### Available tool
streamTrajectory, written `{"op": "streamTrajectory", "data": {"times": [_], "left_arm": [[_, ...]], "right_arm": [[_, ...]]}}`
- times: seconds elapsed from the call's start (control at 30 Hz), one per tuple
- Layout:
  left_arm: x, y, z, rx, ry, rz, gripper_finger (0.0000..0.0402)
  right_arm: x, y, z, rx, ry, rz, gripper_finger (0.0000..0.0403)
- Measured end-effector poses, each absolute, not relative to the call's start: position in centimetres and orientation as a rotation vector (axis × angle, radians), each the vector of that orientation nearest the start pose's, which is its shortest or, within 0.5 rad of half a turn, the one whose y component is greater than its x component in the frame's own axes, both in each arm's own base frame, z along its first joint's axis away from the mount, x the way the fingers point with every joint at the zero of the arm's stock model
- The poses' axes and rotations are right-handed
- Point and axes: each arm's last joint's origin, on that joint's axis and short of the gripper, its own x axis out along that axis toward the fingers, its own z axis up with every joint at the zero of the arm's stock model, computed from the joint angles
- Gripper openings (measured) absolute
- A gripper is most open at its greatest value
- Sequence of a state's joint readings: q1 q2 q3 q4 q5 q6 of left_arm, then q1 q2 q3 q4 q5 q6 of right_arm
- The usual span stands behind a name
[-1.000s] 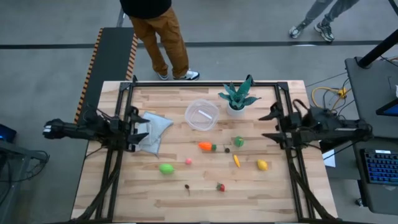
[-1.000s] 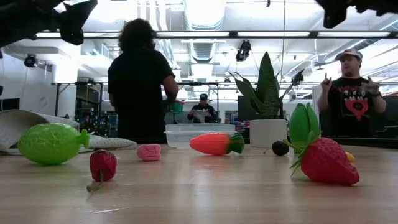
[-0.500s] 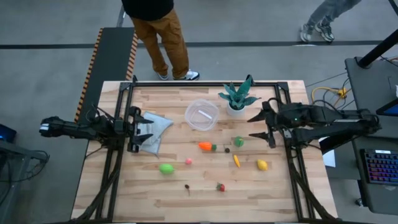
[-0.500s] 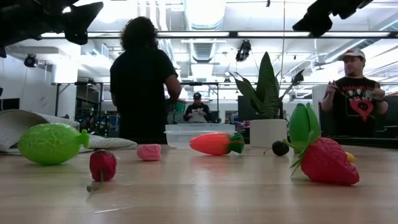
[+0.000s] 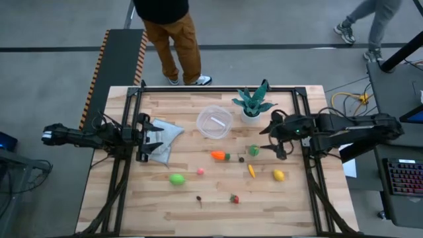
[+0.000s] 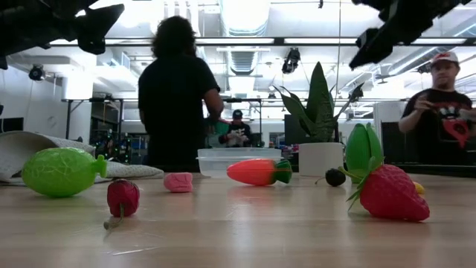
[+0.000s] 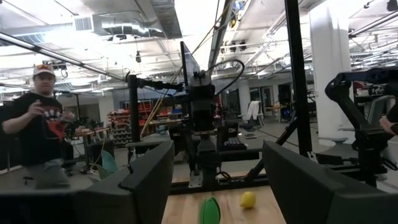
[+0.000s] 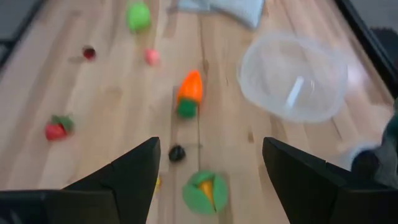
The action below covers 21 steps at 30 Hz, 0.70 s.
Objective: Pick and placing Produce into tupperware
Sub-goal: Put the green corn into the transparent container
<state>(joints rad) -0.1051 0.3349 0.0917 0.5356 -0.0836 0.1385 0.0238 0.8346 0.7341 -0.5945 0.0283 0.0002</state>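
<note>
The produce lies scattered on the wooden table: orange carrot (image 5: 219,156), a green round piece (image 5: 254,151), yellow lemon (image 5: 279,175), lime (image 5: 176,178), strawberry (image 5: 234,198), and pink and dark bits. The clear round tupperware (image 5: 215,121) stands on its base toward the far edge. My right gripper (image 5: 271,142) is open, in the air just right of the green piece, which shows between its fingers in the right wrist view (image 8: 205,190). My left gripper (image 5: 151,137) is open, above the cloth at the table's left side.
A teal potted plant (image 5: 251,104) stands right of the tupperware, close to my right gripper. A pale blue-grey cloth (image 5: 164,135) lies left of the tupperware. A black frame (image 5: 218,88) borders the table. A person (image 5: 168,26) stands beyond the far edge.
My right gripper has moved from the table's right edge toward the left, in over the table toward the green piece, coming lower and tipping downward. It stays open. The produce and the tupperware have not moved.
</note>
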Motion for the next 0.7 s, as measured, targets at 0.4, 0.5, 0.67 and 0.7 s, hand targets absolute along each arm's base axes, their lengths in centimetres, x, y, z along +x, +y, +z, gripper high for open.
{"op": "streamTrajectory", "data": {"times": [0.4,0.5,0.67,0.7], "left_arm": [[11.6,-1.0,21.6,0.111,-0.280,0.001,0.0231],[11.6,-1.0,21.6,0.111,-0.278,0.002,0.0231],[11.6,-1.0,21.6,0.111,-0.278,0.002,0.0231],[11.6,-1.0,21.6,0.111,-0.279,0.002,0.0231]], "right_arm": [[18.5,0.3,25.3,0.022,0.819,-0.064,0.0269],[19.0,0.3,24.6,0.044,0.860,-0.075,0.0267],[20.0,0.3,23.4,0.073,0.925,-0.094,0.0264],[20.1,0.3,23.2,0.077,0.938,-0.097,0.0265]]}}
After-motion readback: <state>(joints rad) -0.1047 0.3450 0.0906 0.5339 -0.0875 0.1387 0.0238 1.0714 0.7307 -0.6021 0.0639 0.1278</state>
